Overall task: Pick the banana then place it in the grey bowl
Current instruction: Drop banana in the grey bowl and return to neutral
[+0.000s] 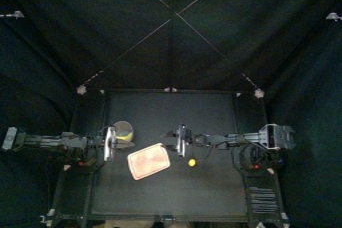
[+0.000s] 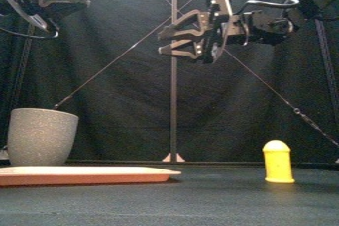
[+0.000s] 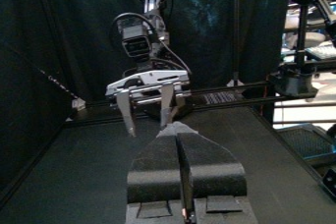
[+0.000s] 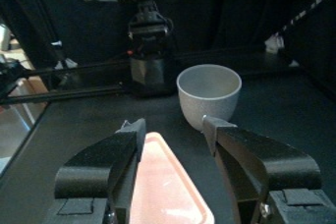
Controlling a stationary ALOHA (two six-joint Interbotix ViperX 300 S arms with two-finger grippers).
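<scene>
The small yellow banana (image 1: 191, 161) stands upright on the table right of centre, and shows at the right in the front view (image 2: 277, 161). The grey speckled bowl (image 1: 123, 129) is at the back left, a tall cup (image 2: 43, 136) behind the tray's left end. My right gripper (image 1: 181, 144) hangs open and empty, high above the table (image 2: 189, 44), just behind the banana and apart from it. Between its jaws (image 4: 174, 127) I see the tray and, beyond it, the bowl (image 4: 209, 88). My left gripper (image 3: 180, 130) is shut and empty, resting at the left (image 1: 104, 144).
A flat pink tray (image 1: 150, 162) lies between the bowl and the banana, low and wide at the front left (image 2: 79, 175). The left wrist view shows the right gripper (image 3: 147, 95) facing it across the table.
</scene>
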